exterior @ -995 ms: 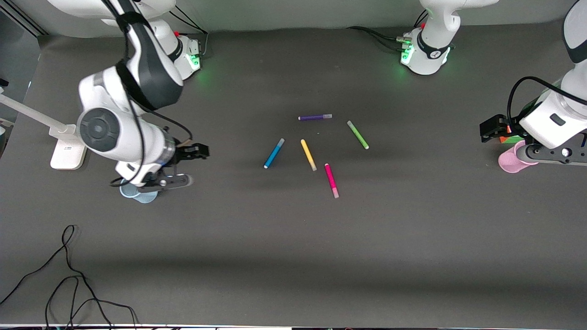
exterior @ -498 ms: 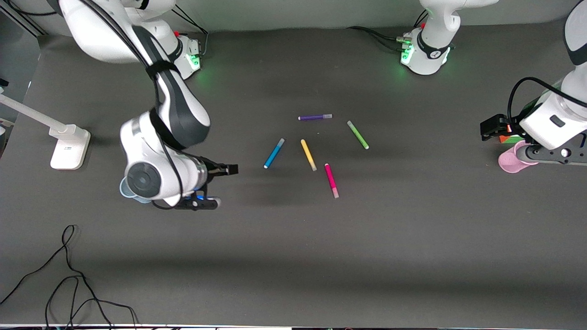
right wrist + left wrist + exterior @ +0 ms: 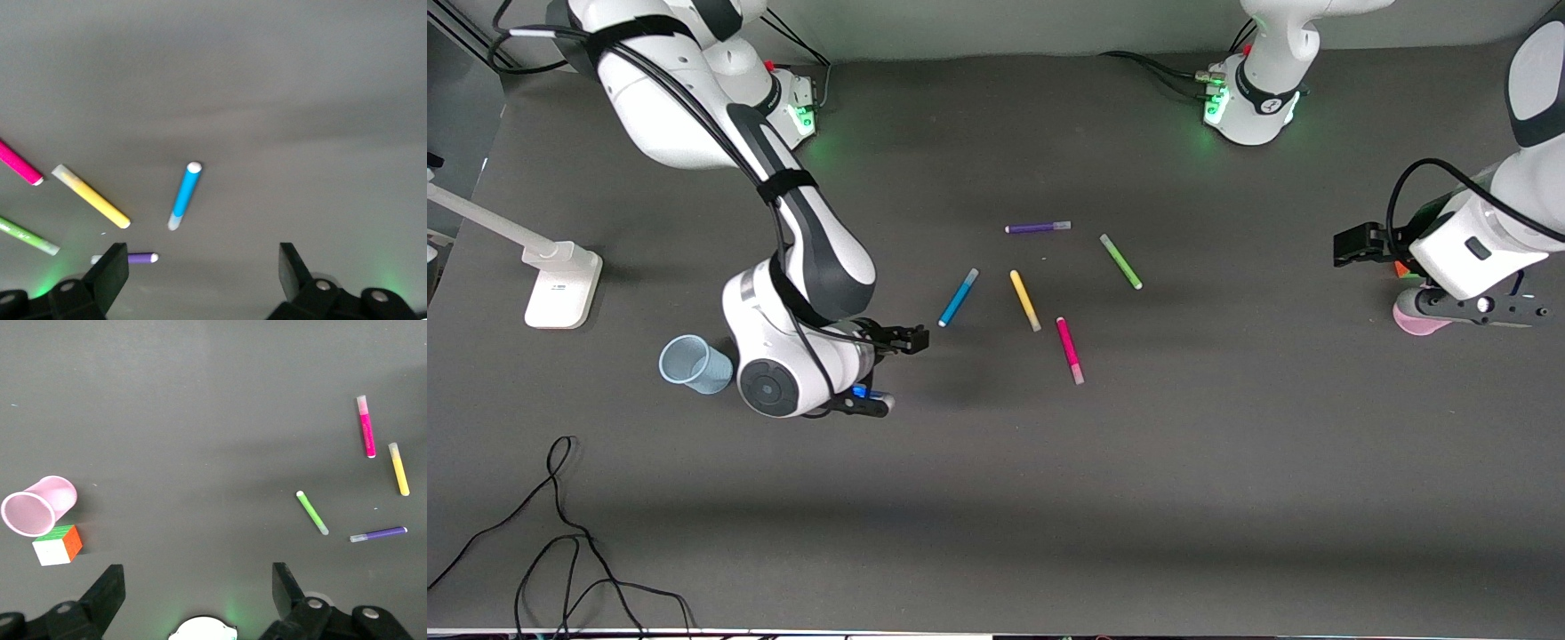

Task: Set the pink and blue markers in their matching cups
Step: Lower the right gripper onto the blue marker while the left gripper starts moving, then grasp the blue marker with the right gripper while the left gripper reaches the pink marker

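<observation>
Blue cup: pale translucent tumbler at mid-left of the front view, standing on the dark table, just beside the right arm's wrist housing. Right arm: reaches down from its base at upper left, forearm slanting toward frame centre, wrist bent so the right gripper hangs over bare table between the blue cup and the blue marker; its wrist view shows two dark fingers spread wide with nothing between them. Blue marker: bright blue barrel lying flat and slanted just left of centre, greyish end toward the robots, white tip toward the camera. Purple marker: flat, level across the frame, uppermost of the group. Yellow marker: flat, beside the blue one, apart from it. Pink marker: magenta barrel with pale pink end, lowest of the group in the frame, close to the yellow marker's lower end, apparently not touching. Green marker: flat, slanted, right of centre. Left arm: enters at the right edge, wrist held high; left gripper sits over the pink cup, which it largely covers in the front view; its wrist view shows the fingers wide apart and empty. Pink cup in that wrist view: pale pink, seemingly upright. Puzzle cube: touching or just beside the cup.
</observation>
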